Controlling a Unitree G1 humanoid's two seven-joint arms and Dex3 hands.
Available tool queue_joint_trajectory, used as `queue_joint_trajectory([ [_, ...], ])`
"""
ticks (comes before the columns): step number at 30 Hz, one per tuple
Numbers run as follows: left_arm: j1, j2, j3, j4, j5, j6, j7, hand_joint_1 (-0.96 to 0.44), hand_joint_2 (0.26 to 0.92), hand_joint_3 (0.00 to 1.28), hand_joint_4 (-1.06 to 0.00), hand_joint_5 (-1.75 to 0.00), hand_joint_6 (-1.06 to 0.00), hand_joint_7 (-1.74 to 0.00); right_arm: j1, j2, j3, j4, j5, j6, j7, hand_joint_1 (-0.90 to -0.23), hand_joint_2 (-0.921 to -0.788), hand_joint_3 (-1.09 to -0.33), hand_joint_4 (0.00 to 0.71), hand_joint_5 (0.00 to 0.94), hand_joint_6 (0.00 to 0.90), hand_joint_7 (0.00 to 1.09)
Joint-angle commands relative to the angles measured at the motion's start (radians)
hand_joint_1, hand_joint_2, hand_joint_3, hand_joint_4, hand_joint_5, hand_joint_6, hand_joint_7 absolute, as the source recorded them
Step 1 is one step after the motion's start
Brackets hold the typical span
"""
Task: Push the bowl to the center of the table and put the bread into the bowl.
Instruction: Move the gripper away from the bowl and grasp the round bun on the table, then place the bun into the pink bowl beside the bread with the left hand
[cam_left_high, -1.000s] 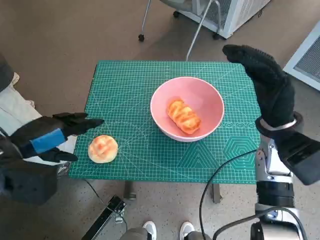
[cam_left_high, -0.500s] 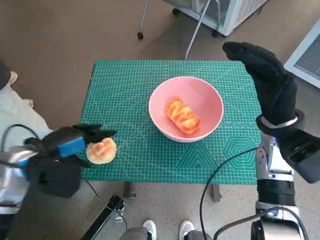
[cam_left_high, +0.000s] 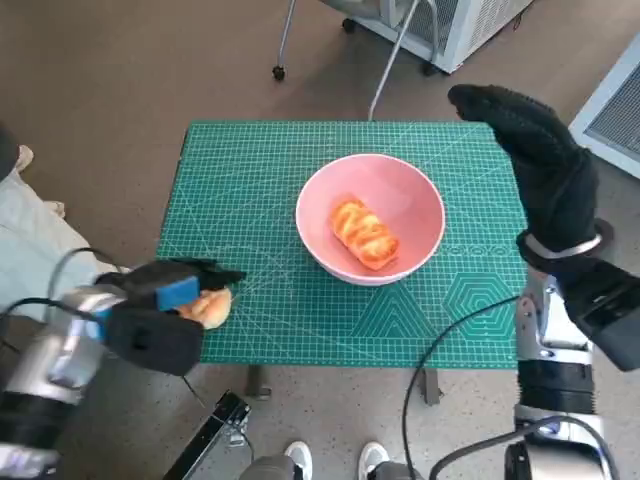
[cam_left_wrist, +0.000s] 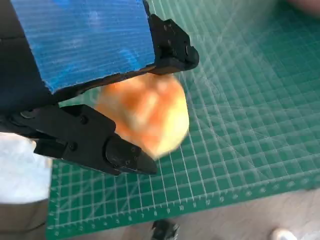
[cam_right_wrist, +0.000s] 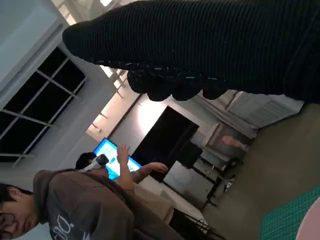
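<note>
A pink bowl (cam_left_high: 420, 200) stands near the middle of the green cutting mat (cam_left_high: 260, 170), with a long glazed bread (cam_left_high: 365, 233) lying inside it. At the mat's front left corner lies a round golden bun (cam_left_high: 212, 306). My left hand (cam_left_high: 160, 305) sits over the bun from the left. In the left wrist view the bun (cam_left_wrist: 147, 117) lies between the black fingers (cam_left_wrist: 92, 140) of my left hand (cam_left_wrist: 85, 55), which grips it on the mat. My right hand (cam_left_high: 540, 170) is raised over the table's right edge, flat and holding nothing; in the right wrist view the glove (cam_right_wrist: 210, 45) points away from the table.
Chair legs on casters (cam_left_high: 285, 45) and a white unit (cam_left_high: 460, 25) stand behind the table. Pale cloth (cam_left_high: 25, 240) lies to the left. A black cable (cam_left_high: 420, 380) hangs at the front, above shoes (cam_left_high: 335, 460). A person in a brown hoodie (cam_right_wrist: 65, 205) sits nearby.
My left hand has swung in from the left and come down over the round bun, closing round it. The bowl, its bread and my right hand have hardly moved.
</note>
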Motion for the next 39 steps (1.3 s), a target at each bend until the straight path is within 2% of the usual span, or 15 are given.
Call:
queue_joint_trajectory([
  [1, -0.019, -0.021, -0.068, 0.097, 0.083, -0.005, 0.039, -0.04, 0.912, 0.08, -0.53, -0.08, -0.56, -0.25, 0.028, -0.008, -0.004, -0.009, -0.019, 0.013, -0.008, -0.653, -0.921, -0.771, 0.223, 0.02, -0.001, 0.55],
  [2, -0.025, -0.021, -0.073, 0.107, 0.089, -0.009, 0.048, -0.15, 0.915, 0.14, -0.63, -0.12, -0.53, -0.67, 0.029, -0.008, -0.004, -0.012, -0.02, 0.015, -0.009, -0.654, -0.921, -0.771, 0.223, 0.021, -0.001, 0.55],
  [3, -0.029, -0.019, -0.073, 0.115, 0.091, -0.014, 0.06, -0.19, 0.916, 0.17, -0.65, -0.16, -0.51, -0.83, 0.031, -0.008, -0.004, -0.015, -0.021, 0.016, -0.01, -0.654, -0.921, -0.771, 0.223, 0.021, -0.001, 0.55],
  [4, -0.032, -0.018, -0.074, 0.12, 0.091, -0.017, 0.069, -0.18, 0.918, 0.19, -0.64, -0.42, -0.5, -1.04, 0.033, -0.008, -0.004, -0.018, -0.021, 0.018, -0.01, -0.655, -0.921, -0.77, 0.223, 0.021, -0.001, 0.55],
  [5, -0.035, -0.017, -0.07, 0.126, 0.088, -0.024, 0.083, -0.11, 0.919, 0.2, -0.6, -0.73, -0.49, -1.16, 0.033, -0.007, -0.004, -0.018, -0.023, 0.019, -0.011, -0.655, -0.921, -0.77, 0.223, 0.021, -0.001, 0.55],
  [6, -0.037, -0.015, -0.067, 0.13, 0.086, -0.03, 0.094, -0.07, 0.92, 0.19, -0.59, -0.94, -0.5, -1.2, 0.034, -0.007, -0.004, -0.019, -0.023, 0.02, -0.011, -0.656, -0.921, -0.77, 0.223, 0.021, -0.001, 0.55],
  [8, -0.04, -0.011, -0.058, 0.135, 0.075, -0.046, 0.117, -0.04, 0.92, 0.18, -0.58, -1.14, -0.52, -1.21, 0.033, -0.007, -0.005, -0.017, -0.026, 0.022, -0.011, -0.656, -0.921, -0.77, 0.223, 0.021, -0.001, 0.55],
  [12, -0.043, -0.003, -0.032, 0.128, 0.046, -0.07, 0.149, -0.01, 0.919, 0.17, -0.56, -1.34, -0.55, -1.17, 0.034, -0.008, -0.005, -0.021, -0.033, 0.023, -0.016, -0.656, -0.921, -0.769, 0.223, 0.021, -0.001, 0.55],
  [15, -0.051, 0.004, -0.007, 0.11, 0.019, -0.086, 0.157, 0.0, 0.918, 0.17, -0.56, -1.39, -0.56, -1.15, 0.034, -0.008, -0.004, -0.023, -0.031, 0.027, -0.017, -0.655, -0.921, -0.77, 0.222, 0.021, -0.001, 0.55],
  [22, -0.093, 0.028, 0.071, 0.04, -0.053, -0.106, 0.149, 0.0, 0.92, 0.15, -0.57, -1.31, -0.55, -1.23, 0.031, -0.008, -0.003, -0.019, -0.029, 0.023, -0.012, -0.66, -0.921, -0.769, 0.223, 0.021, -0.001, 0.55],
  [28, -0.167, 0.034, 0.162, -0.019, -0.118, -0.108, 0.167, 0.0, 0.921, 0.15, -0.57, -1.31, -0.58, -1.21, 0.026, -0.005, -0.001, -0.005, -0.017, 0.018, 0.0, -0.661, -0.921, -0.769, 0.223, 0.021, -0.001, 0.55],
  [33, -0.259, 0.009, 0.213, -0.063, -0.141, -0.107, 0.212, 0.0, 0.921, 0.14, -0.57, -1.29, -0.59, -1.21, 0.019, -0.002, -0.001, 0.011, -0.01, 0.008, 0.01, -0.657, -0.921, -0.765, 0.224, 0.022, -0.001, 0.55],
  [39, -0.38, -0.069, 0.219, -0.11, -0.134, -0.078, 0.281, 0.0, 0.92, 0.13, -0.58, -1.23, -0.59, -1.26, 0.016, 0.006, 0.002, 0.015, -0.001, 0.008, 0.018, -0.651, -0.921, -0.766, 0.223, 0.022, -0.001, 0.56],
])
